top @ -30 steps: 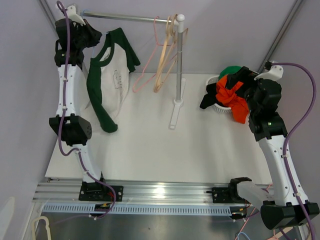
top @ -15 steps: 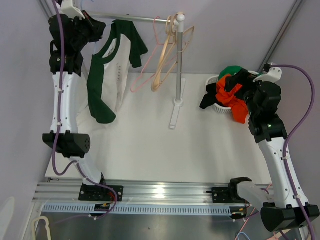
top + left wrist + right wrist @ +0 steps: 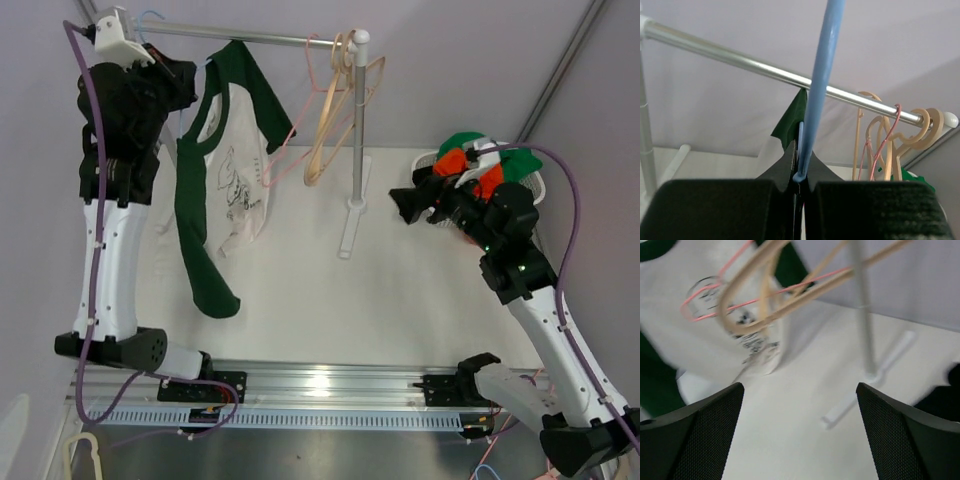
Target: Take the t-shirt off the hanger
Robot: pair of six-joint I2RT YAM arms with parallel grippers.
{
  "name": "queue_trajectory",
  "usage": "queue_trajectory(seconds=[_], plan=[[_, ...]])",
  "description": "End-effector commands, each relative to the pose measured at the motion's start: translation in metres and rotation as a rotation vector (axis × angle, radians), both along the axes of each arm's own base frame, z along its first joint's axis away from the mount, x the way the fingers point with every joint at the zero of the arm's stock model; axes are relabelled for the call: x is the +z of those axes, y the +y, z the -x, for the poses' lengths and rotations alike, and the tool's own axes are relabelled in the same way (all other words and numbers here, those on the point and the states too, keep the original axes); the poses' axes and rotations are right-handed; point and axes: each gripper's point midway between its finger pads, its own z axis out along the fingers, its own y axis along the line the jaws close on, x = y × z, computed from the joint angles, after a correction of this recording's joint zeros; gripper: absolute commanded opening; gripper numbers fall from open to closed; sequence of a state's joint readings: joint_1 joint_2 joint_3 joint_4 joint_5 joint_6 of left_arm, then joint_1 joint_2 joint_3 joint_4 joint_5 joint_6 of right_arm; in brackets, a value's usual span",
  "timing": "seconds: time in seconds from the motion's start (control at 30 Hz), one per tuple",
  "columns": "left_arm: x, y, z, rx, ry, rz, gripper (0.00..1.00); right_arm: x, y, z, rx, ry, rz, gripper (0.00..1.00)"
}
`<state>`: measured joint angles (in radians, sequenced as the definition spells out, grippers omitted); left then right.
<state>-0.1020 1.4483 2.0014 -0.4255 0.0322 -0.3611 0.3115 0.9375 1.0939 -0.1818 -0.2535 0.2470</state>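
From above, the green-and-white t-shirt hung just under the rail, beside the left gripper. The left wrist view showed that gripper pinched tight on a blue hanger. In the right wrist view, the right gripper was spread wide and held nothing, facing wooden hangers.

Probably a robotics lab, aluminium rail, bare grey walls

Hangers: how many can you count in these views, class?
At least 6, though overlap may hide another: a blue hanger pinched in the left gripper, carrying the t-shirt; a pink hanger and two tan hangers bunched at the rail's right end; more at the bottom edge of the top view.
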Motion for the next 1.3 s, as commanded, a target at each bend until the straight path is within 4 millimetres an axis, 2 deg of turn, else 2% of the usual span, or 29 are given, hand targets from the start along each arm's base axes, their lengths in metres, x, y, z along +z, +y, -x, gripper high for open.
queue_trajectory(seconds=[0.0,0.03,0.07,0.1,0.13,0.17,0.2,0.23,0.27,0.33,0.43,0.47,0.6,0.67,0.7,0.73,0.87,0.9,0.93,0.97,1.0,1.03,1.07,1.1,1.13,1.17,1.2,1.23,1.27], plan=[[0.022,0.021,0.046,0.147,-0.041,0.1,0.01,0.017,0.06,0.04,0.307,-0.141,0.05,1.0],[-0.002,0.02,0.046,0.151,0.031,0.137,0.01,0.013,0.085,0.058,0.394,-0.151,0.056,0.99],[-0.007,0.024,0.052,0.181,0.048,0.165,0.01,0.009,0.1,0.066,0.436,-0.155,0.06,1.0],[-0.007,0.026,0.071,0.19,0.054,0.19,0.01,0.006,0.112,0.076,0.477,-0.167,0.066,1.0],[-0.021,0.026,0.074,0.205,0.086,0.215,0.01,0.001,0.136,0.098,0.564,-0.186,0.054,0.99],[-0.032,0.033,0.078,0.261,0.106,0.222,0.01,-0.002,0.149,0.104,0.59,-0.193,0.044,1.0],[-0.03,0.032,0.096,0.266,0.1,0.23,0.01,-0.005,0.16,0.113,0.624,-0.198,0.042,0.99],[-0.039,0.033,0.1,0.287,0.116,0.238,0.01,0.0,0.178,0.135,0.693,-0.231,0.012,0.99],[-0.046,0.034,0.104,0.304,0.13,0.235,0.01,-0.013,0.19,0.139,0.713,-0.214,0.019,1.0],[-0.053,0.033,0.117,0.309,0.142,0.242,0.01,-0.01,0.215,0.167,0.793,-0.247,-0.026,0.99],[-0.064,0.031,0.126,0.306,0.18,0.242,0.01,-0.016,0.247,0.184,0.837,-0.248,-0.067,1.0],[-0.066,0.029,0.126,0.299,0.186,0.239,0.01,-0.017,0.26,0.2,0.871,-0.248,-0.075,1.0],[-0.078,0.027,0.127,0.294,0.208,0.225,0.01,-0.023,0.307,0.222,0.929,-0.279,-0.1,0.99],[-0.08,0.026,0.127,0.29,0.205,0.223,0.01,-0.026,0.323,0.236,0.969,-0.277,-0.108,0.99],[-0.079,0.026,0.128,0.285,0.201,0.221,0.01,-0.015,0.331,0.241,0.984,-0.297,-0.131,1.0],[-0.083,0.025,0.126,0.286,0.207,0.218,0.01,-0.026,0.343,0.243,0.997,-0.283,-0.115,1.0],[-0.088,0.021,0.123,0.268,0.209,0.212,0.01,-0.023,0.368,0.259,1.039,-0.292,-0.144,0.99],[-0.089,0.02,0.122,0.263,0.21,0.207,0.01,-0.026,0.373,0.264,1.052,-0.29,-0.14,0.89],[-0.091,0.018,0.121,0.254,0.211,0.201,0.01,-0.028,0.378,0.266,1.056,-0.285,-0.134,0.43],[-0.09,0.015,0.119,0.239,0.203,0.199,0.01,-0.029,0.38,0.267,1.053,-0.282,-0.128,0.12],[-0.092,0.012,0.117,0.225,0.201,0.172,0.01,-0.034,0.379,0.28,1.071,-0.266,-0.108,0.0],[-0.09,0.009,0.115,0.206,0.183,0.156,0.01,-0.037,0.377,0.289,1.08,-0.268,-0.094,0.0],[-0.106,0.005,0.108,0.192,0.195,0.121,0.01,-0.027,0.369,0.296,1.061,-0.286,-0.106,0.0],[-0.09,0.006,0.102,0.193,0.117,0.116,0.01,-0.028,0.365,0.307,1.058,-0.296,-0.092,0.0],[-0.09,0.006,0.096,0.201,0.104,0.108,0.01,-0.028,0.36,0.336,1.097,-0.292,-0.092,0.0],[-0.084,0.014,0.09,0.229,0.092,0.114,0.01,-0.028,0.354,0.345,1.082,-0.285,-0.081,0.0],[-0.09,0.014,0.084,0.232,0.128,0.124,0.01,-0.038,0.351,0.356,1.091,-0.261,-0.044,0.0],[-0.105,0.01,0.065,0.23,0.19,0.109,0.01,-0.043,0.348,0.367,1.087,-0.235,-0.032,0.0],[-0.095,0.014,0.061,0.231,0.19,0.119,0.01,-0.06,0.344,0.384,1.091,-0.202,0.001,0.0]])
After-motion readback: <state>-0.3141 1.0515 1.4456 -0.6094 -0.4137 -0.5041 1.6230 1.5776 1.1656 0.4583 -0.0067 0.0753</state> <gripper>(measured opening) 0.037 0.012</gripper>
